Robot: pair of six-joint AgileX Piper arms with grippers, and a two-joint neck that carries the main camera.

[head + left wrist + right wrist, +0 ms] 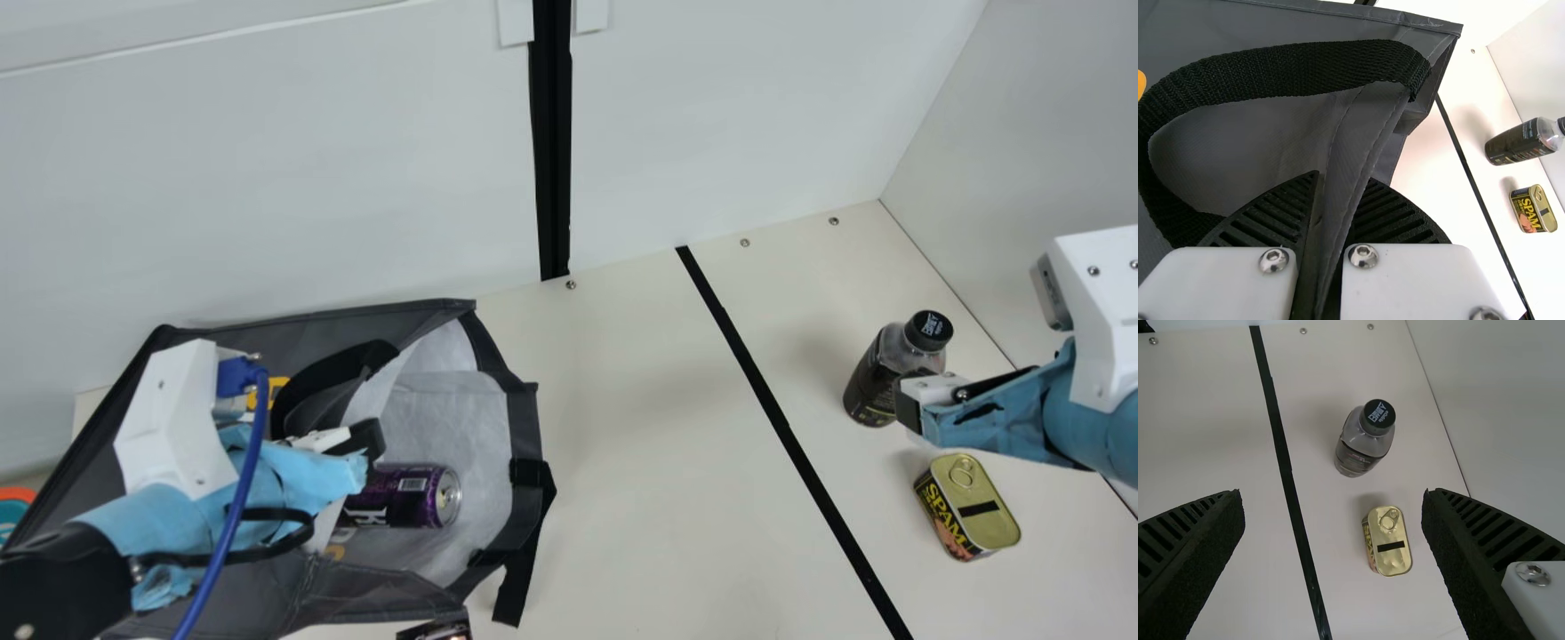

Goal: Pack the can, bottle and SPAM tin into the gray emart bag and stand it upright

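Blue-wrapped and white-cased, the left arm (169, 427) is nearest the camera in the main view, over the gray emart bag (240, 591). The bag lies on its side, mouth toward the black tape line (773, 409) on the table (640, 462). A black webbing handle (333, 364) loops beside the left gripper (366, 440), and a second strap (520, 560) hangs at the mouth. At the main view's left edge is an orange and teal object (13, 502); a dark item (436, 631), too cut off to identify, sits at the bottom edge by the bag.

The left arm slants across the bag, its gripper (1343, 179) clenched on the bag's gray fabric and covering part of the can. The right arm (1102, 356) reaches in from the other side, its gripper (911, 411) spread wide, holding nothing, and partly hiding the bottle in the main view.

Counted: one purple can (409, 498), on its side inside the bag; one black-capped bottle (876, 378), upright beyond the tape; one SPAM tin (973, 511), pull-ring lid up, near the bottle; one bag; three screws (744, 242) along the table's back edge.
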